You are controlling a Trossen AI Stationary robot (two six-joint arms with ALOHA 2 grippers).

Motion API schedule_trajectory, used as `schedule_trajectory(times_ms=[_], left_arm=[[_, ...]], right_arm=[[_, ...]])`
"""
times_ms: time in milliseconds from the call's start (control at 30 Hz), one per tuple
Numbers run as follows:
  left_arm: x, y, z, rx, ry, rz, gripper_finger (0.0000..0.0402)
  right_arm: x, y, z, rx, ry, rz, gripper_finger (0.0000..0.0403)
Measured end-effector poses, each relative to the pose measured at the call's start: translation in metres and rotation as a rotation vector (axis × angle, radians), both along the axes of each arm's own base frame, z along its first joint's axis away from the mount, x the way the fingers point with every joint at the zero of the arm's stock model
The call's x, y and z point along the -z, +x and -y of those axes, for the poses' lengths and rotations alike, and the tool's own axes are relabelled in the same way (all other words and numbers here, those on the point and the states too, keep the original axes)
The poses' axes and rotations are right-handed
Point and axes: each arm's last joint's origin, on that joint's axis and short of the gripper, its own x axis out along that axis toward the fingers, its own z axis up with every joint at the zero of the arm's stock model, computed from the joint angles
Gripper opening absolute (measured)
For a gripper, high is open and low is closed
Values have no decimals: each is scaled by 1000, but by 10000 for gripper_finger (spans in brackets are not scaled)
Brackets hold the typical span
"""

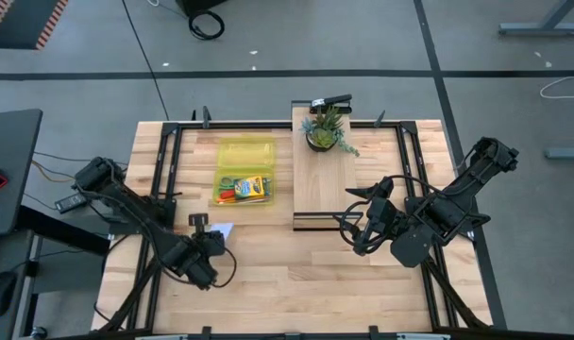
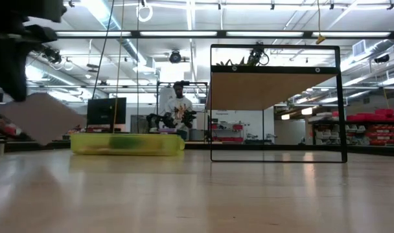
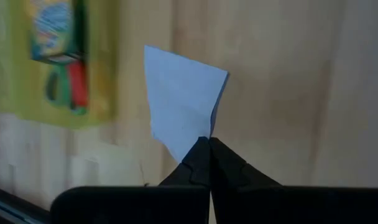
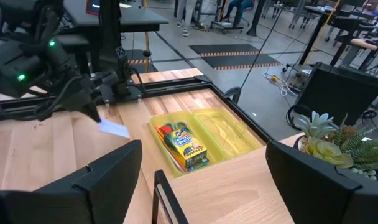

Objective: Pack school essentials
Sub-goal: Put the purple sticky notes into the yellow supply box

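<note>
While my left pincer (image 1: 214,238) hangs at the lower left of the high view, its fingers are pressed together on a corner of the pale blue notepad (image 3: 183,102), which the left wrist view shows held clear of the wooden table (image 1: 296,283). In the low view the same sheet appears as a tilted grey shape at the far left, lifted off the tabletop.

Most of the packing looks done to me. The yellow case (image 1: 245,172) lies open at the upper centre-left of the high view, and its nearer half already holds the green-and-yellow crayon box (image 4: 188,147), with the green-handled scissors (image 3: 55,89) and something red tucked beside it. I think I make out orange pencils there too, but they are too small to be sure of. The other half of the case looks empty.

My right pincer (image 1: 361,219) waits at the centre right, fingers spread wide and holding nothing, just beside the wooden board (image 1: 323,179) that carries the potted plant (image 1: 324,130).

What is left, as I judge it: carry the notepad up to the case, drop it in, and probably close the lid.
</note>
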Motion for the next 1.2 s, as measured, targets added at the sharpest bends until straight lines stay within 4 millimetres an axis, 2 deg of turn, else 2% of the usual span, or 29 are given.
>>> schedule_trajectory(times_ms=[333,600,767,1067,1200], left_arm=[[-18,16,-40,28,85,17,0],[-19,42,-78,54,122,3,0],[-19,54,-110,21,151,-24,0],[-3,64,-158,-12,146,-69,0],[3,67,-170,-36,126,-86,0]], right_arm=[[0,1,1,6,0,0,351],[0,2,3,12,-1,0,351],[0,2,3,12,0,0,351],[0,2,3,13,4,6,351],[-1,2,2,13,8,10,351]])
